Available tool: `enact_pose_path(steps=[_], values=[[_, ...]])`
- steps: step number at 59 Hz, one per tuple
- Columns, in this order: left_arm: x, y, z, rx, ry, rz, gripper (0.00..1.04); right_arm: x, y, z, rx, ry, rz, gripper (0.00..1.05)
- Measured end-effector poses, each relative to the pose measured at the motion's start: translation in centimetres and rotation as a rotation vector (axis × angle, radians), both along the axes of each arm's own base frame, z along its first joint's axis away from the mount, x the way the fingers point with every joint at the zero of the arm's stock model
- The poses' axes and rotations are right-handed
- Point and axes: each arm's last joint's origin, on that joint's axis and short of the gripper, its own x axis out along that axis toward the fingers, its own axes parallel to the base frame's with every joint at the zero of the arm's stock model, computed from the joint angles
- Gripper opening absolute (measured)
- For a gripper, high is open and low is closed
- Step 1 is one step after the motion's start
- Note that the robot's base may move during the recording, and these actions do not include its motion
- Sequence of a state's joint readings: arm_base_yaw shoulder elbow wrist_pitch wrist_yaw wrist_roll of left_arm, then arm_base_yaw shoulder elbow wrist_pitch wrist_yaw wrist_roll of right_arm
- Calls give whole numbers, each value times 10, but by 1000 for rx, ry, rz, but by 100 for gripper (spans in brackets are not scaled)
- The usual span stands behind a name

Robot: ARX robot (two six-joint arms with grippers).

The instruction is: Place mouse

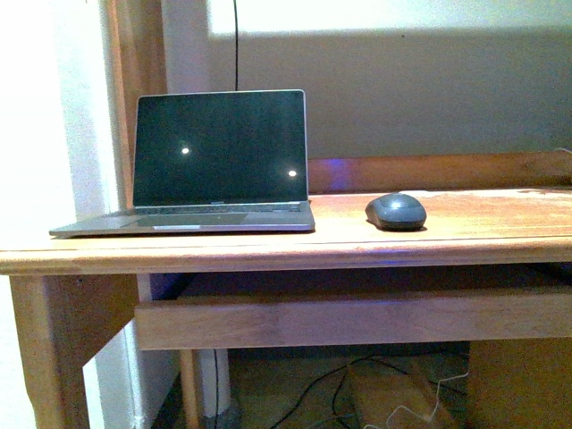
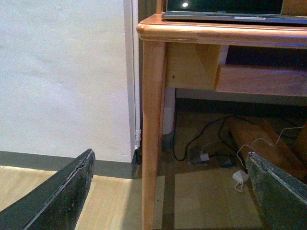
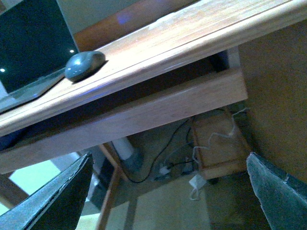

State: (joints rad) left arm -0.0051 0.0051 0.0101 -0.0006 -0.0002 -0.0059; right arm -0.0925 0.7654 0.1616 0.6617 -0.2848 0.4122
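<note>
The dark grey mouse (image 1: pixel 395 211) lies on the wooden desk (image 1: pixel 465 234), just right of the open laptop (image 1: pixel 214 165). It also shows in the right wrist view (image 3: pixel 84 65), on the desk top beside the laptop (image 3: pixel 31 45). Neither arm shows in the front view. My left gripper (image 2: pixel 168 191) is open and empty, low down in front of the desk's left leg (image 2: pixel 153 129). My right gripper (image 3: pixel 168 191) is open and empty, below the desk's front edge (image 3: pixel 158 62), well apart from the mouse.
A drawer front (image 1: pixel 349 319) runs under the desk top. Cables and a white plug (image 2: pixel 239 177) lie on the floor under the desk, next to a wooden box (image 3: pixel 220 143). A white wall (image 2: pixel 62 76) stands left of the desk.
</note>
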Motion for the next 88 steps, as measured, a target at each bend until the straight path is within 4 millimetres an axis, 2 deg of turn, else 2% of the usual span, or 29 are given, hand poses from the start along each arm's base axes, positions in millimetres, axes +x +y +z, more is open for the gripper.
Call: enact_pose_path(steps=[5, 10, 13, 18, 27, 35, 50, 72, 88], values=[[0, 0, 0, 0, 0, 0, 97, -13, 5, -2, 37, -3, 24, 97], [0, 0, 0, 0, 0, 0, 97, -22, 7, -5, -60, 32, -105, 86], [0, 0, 0, 0, 0, 0, 97, -26, 6, -7, -172, 42, -177, 78], [0, 0, 0, 0, 0, 0, 97, -30, 6, -8, -297, 24, -202, 63], [0, 0, 0, 0, 0, 0, 97, -35, 6, -17, -368, 27, -199, 37], [0, 0, 0, 0, 0, 0, 97, -41, 6, -23, -391, 21, -200, 3], [0, 0, 0, 0, 0, 0, 97, -47, 6, -31, -394, 10, -202, 3], [0, 0, 0, 1, 0, 0, 97, -52, 6, -31, -392, 0, -204, 3], [0, 0, 0, 1, 0, 0, 97, -64, 7, -33, -395, 4, -203, 3]])
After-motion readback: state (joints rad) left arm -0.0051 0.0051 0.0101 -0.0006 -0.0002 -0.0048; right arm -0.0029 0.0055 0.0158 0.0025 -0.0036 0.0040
